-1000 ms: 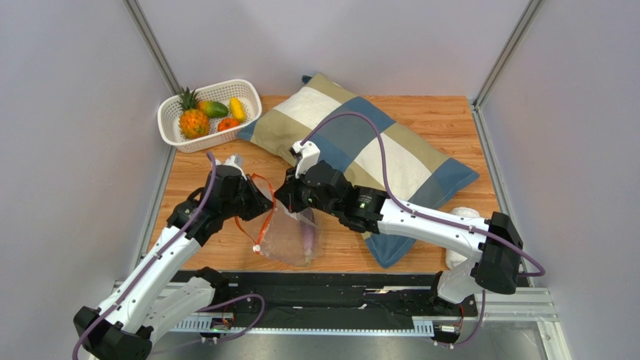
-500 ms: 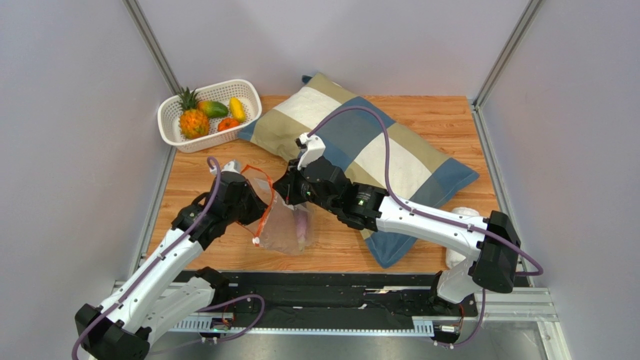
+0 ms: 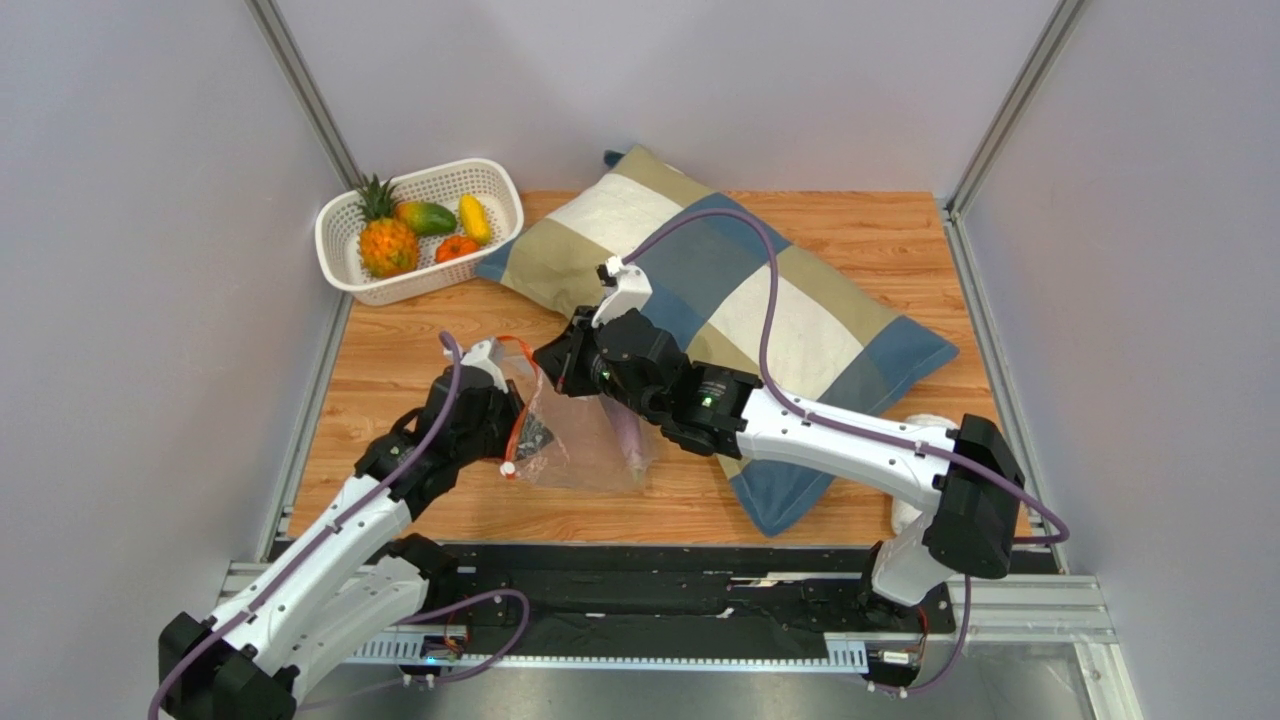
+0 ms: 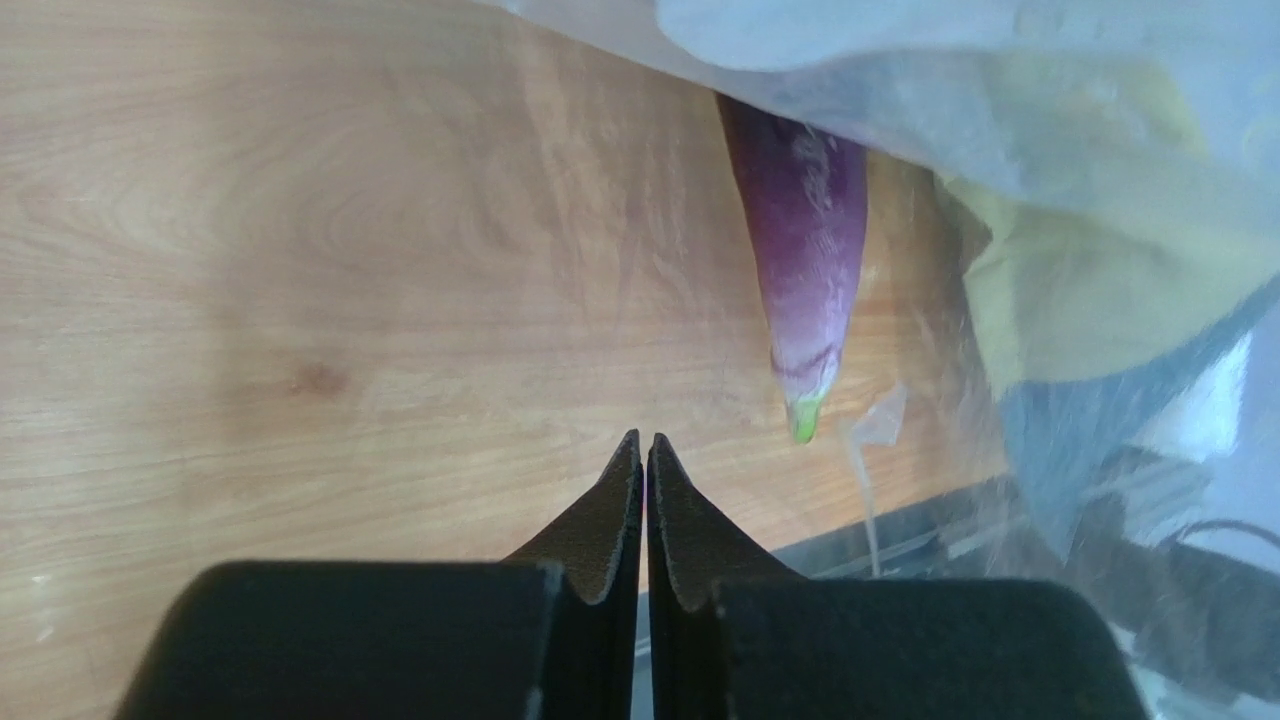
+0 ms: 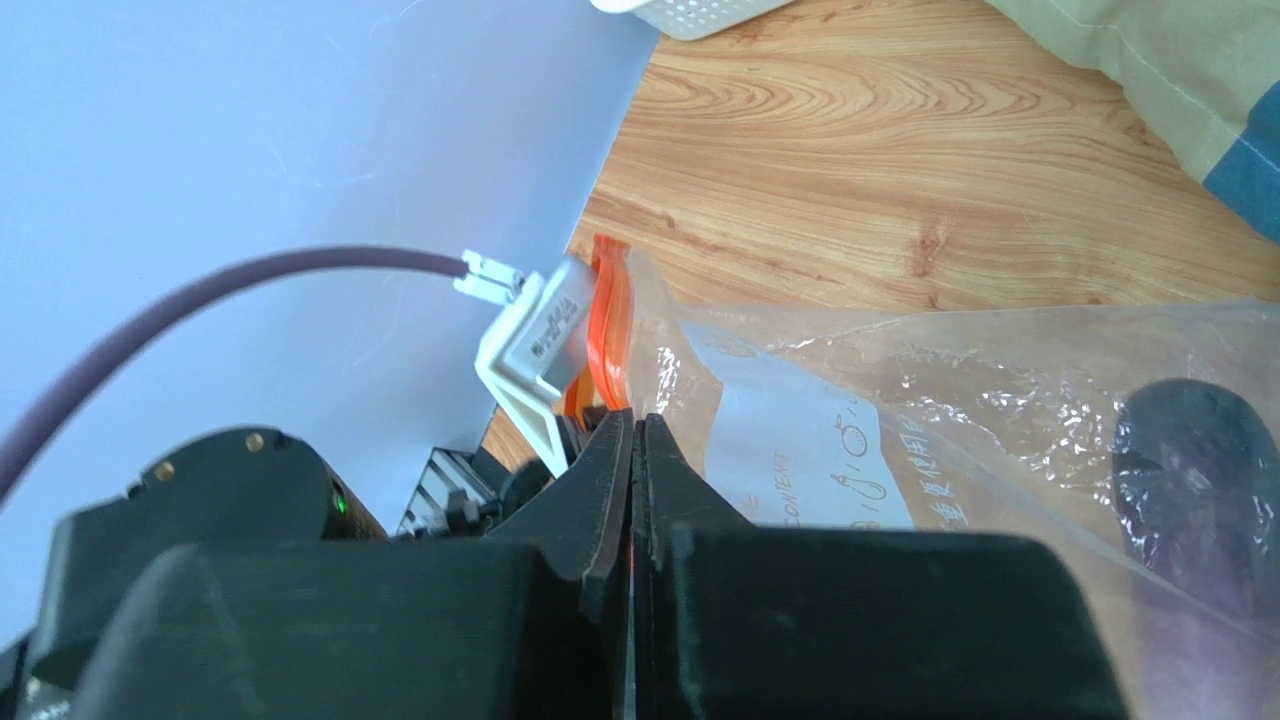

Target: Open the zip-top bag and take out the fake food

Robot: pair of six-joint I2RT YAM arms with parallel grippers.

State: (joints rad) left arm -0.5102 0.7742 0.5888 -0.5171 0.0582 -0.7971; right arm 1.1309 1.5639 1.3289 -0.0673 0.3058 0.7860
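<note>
The clear zip-top bag point(image 3: 589, 450) hangs from my right gripper over the wooden table between my two arms, its white slider point(image 3: 510, 470) hanging at the near end of the orange strip. My right gripper point(image 3: 570, 372) point(image 5: 633, 420) is shut on the bag's orange zip edge point(image 5: 607, 323). My left gripper point(image 3: 529, 435) point(image 4: 646, 438) sits at the bag's left side, jaws together with nothing between them. A purple eggplant point(image 4: 804, 225) point(image 3: 627, 438) lies inside the bag, just ahead of the left fingertips. The rest of the fake food, a pineapple point(image 3: 388, 240) among it, is in the white basket.
The white perforated basket point(image 3: 413, 285) stands at the far left corner by the wall. A large checked pillow point(image 3: 721, 285) covers the back middle and right, under my right arm. A white object point(image 3: 924, 428) peeks out beside the right arm's base.
My left gripper slid lower along the bag's edge. My right gripper pulled the zip edge a little farther back, and the bag swung out to the right.
</note>
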